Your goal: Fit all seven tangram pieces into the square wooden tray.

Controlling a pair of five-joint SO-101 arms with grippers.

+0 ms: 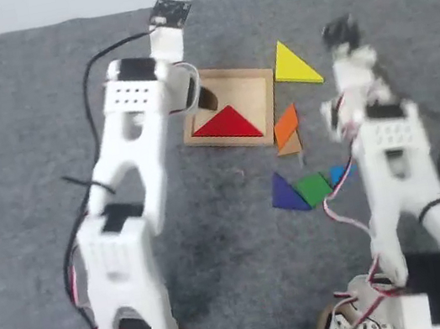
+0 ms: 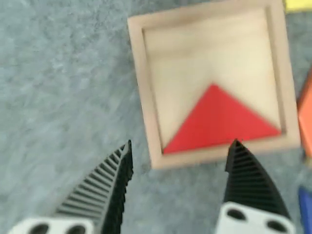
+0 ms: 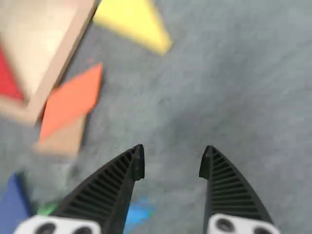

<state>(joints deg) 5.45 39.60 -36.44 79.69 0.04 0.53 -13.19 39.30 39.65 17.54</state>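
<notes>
So: one of seven is in. The red triangle [image 1: 228, 122] lies flat in the square wooden tray [image 1: 229, 72], long edge flush to the 6 o'clock wall, probably to leave the floor free for the rest. The left gripper [image 2: 182, 146] hangs at the tray's 9 o'clock rim, and the right gripper [image 3: 173, 148] is over the felt-like grey bench [image 1: 8, 125] at 3 o'clock of the yellow triangle [image 1: 294, 64]; both jaws are spread and empty. The orange parallelogram [image 1: 286, 126], tan piece [image 1: 289, 145], blue triangle [image 1: 287, 194], green piece [image 1: 314, 188] and light-blue piece [image 1: 337, 174] lie loose at the tray's 4–5 o'clock, all flat, sharp-cornered and smooth.
</notes>
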